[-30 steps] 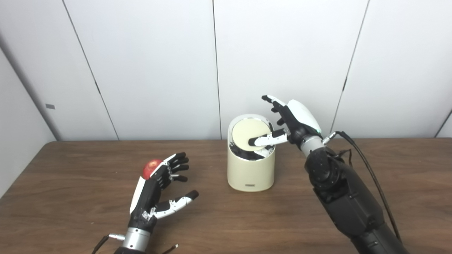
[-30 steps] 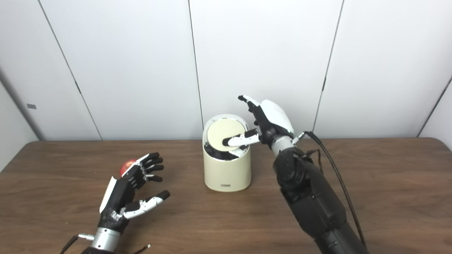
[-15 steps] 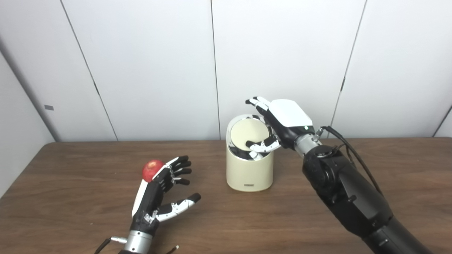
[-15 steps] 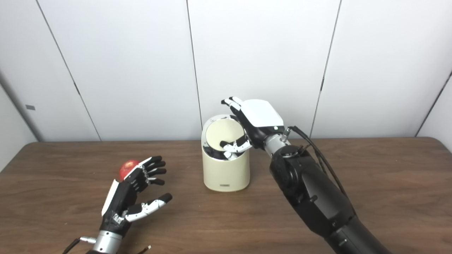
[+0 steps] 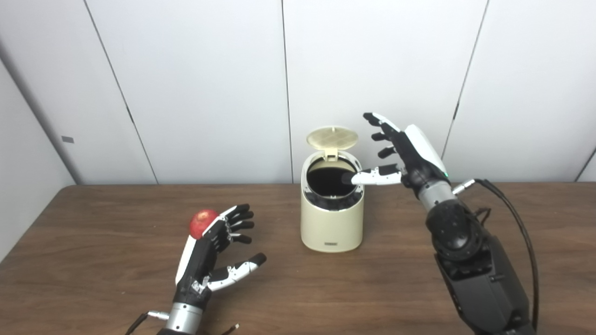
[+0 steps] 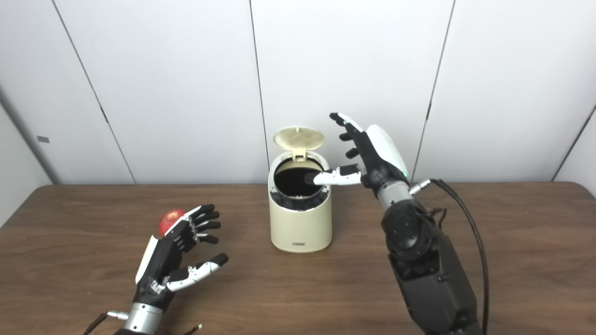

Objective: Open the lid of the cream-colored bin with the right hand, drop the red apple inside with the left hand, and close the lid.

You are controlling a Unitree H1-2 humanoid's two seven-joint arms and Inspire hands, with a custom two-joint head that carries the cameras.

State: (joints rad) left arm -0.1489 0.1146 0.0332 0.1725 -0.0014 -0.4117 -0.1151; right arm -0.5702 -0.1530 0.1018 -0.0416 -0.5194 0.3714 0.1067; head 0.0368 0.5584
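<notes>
Standing open, lid (image 5: 332, 137) (apple (image 5: 202, 221) clearer in left view)

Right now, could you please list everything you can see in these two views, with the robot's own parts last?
bin: one, cream-colored, upright on the table's middle, dark inside.
lid: one, cream, hinged up behind the bin's opening.
apple: one, red, on the table behind the left robot hand.
table: one, dark brown wood.
wall panels: white, behind the table.
left robot hand: black and white, open, beside the apple, not holding it.
right robot hand: black and white, open, thumb reaching over the bin's rim.
</notes>
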